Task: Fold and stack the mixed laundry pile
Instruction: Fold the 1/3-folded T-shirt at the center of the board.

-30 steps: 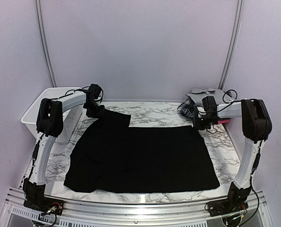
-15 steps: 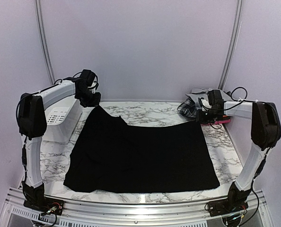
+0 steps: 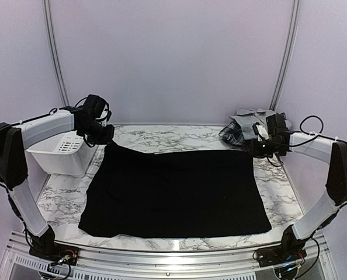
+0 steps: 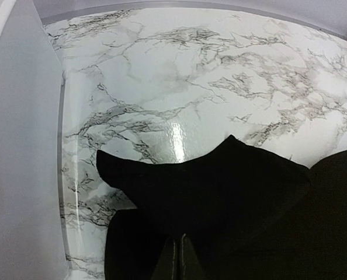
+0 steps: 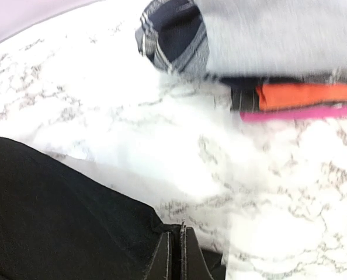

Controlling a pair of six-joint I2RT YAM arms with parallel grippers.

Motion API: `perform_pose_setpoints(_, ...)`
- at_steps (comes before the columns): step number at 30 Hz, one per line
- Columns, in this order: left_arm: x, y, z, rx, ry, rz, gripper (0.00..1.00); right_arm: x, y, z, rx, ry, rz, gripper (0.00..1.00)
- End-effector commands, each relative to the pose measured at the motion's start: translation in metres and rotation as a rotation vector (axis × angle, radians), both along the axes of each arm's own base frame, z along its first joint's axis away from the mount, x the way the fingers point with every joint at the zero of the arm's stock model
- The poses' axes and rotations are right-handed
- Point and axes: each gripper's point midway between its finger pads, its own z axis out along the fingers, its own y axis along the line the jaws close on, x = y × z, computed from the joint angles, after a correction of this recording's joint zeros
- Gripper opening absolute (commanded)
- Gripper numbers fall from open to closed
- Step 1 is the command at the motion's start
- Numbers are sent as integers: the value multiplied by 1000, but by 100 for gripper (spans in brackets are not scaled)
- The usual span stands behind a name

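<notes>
Marble tabletop [image 3: 179,137], black cloth [image 3: 173,189] spread. Far corners clamped by left gripper [image 3: 103,139] and right gripper [image 3: 254,147]; draw that edge taut, level.

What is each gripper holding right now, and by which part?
Both hold the black cloth: the left gripper pinches its far left corner, the right gripper its far right corner.

In the right wrist view, blur is smearing the garment stack [image 5: 278,41]; the frame edges are cropping it and the black cloth [image 5: 56,221].
</notes>
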Motion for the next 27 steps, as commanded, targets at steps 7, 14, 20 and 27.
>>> perform_pose_setpoints(7, -69, -1, 18, -52, -47, -26, 0, -50, -6, -6, 28, 48, -18, 0)
perform_pose_setpoints(14, -119, 2, -23, -37, 47, -9, 0, -80, -14, -29, 17, 113, -48, 0)
perform_pose_setpoints(20, -137, 12, -40, -35, 81, 26, 0, -93, -21, -60, 31, 196, -108, 0)
perform_pose_setpoints(27, -131, 13, -35, -12, 70, 29, 0, -84, -21, -55, 36, 213, -121, 0)
